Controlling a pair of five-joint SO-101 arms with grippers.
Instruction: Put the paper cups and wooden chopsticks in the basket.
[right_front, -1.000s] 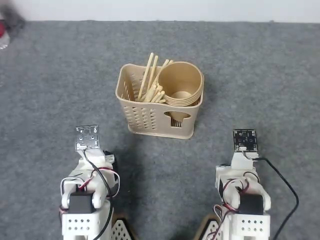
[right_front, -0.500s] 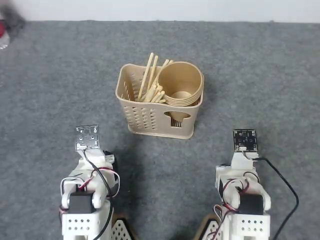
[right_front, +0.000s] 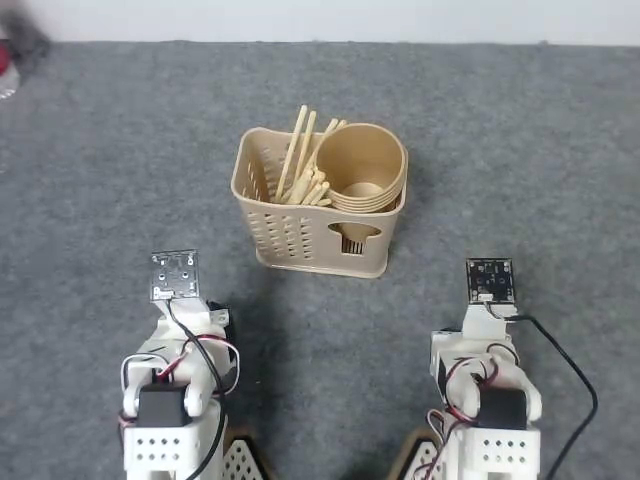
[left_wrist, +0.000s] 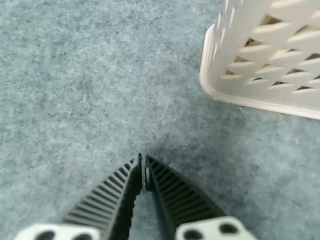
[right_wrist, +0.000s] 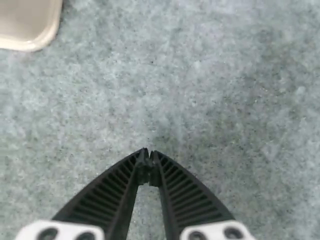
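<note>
Paper cups nested beside wooden chopsticks inside basket. Left gripper, right gripper: fingers pressed together, empty, above carpet.

Basket: one.
Cups: one nested stack; about four rims show, exact count unclear.
Chopsticks: one bundle of at least six; exact count unclear.
Arms: two, left arm and right arm.
Mat: one.
Blurred red object: one, at the mat's far left corner.
</note>
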